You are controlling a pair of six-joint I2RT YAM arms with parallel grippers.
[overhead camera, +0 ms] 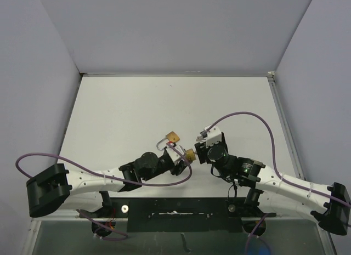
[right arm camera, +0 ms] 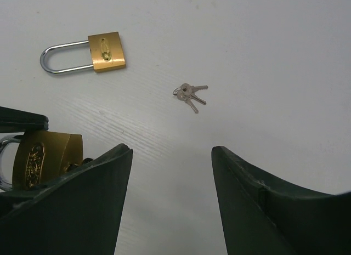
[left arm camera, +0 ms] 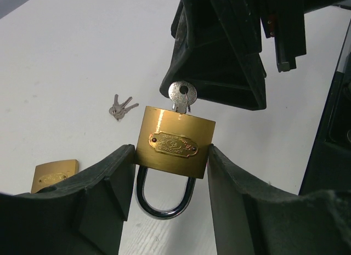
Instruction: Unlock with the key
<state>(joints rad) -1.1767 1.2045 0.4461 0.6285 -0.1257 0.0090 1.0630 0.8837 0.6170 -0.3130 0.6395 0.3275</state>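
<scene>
Your left gripper [left arm camera: 170,156] is clamped on the sides of the brass padlock [left arm camera: 175,140]. Its long axis runs 6 to 12, with the shackle at 6 toward the wrist and the key [left arm camera: 181,96] seated at 12. Your right gripper [right arm camera: 171,151] stands apart, holding nothing, just beside the key. Farther out on the table [right arm camera: 274,57] lie spare keys [right arm camera: 189,94] and, at 8, a second padlock [right arm camera: 107,51].

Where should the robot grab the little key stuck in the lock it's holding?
Pinch the key by its round flat head, the only part sticking out of the padlock. Come from the end opposite the shackle, one finger on each flat face.
</scene>
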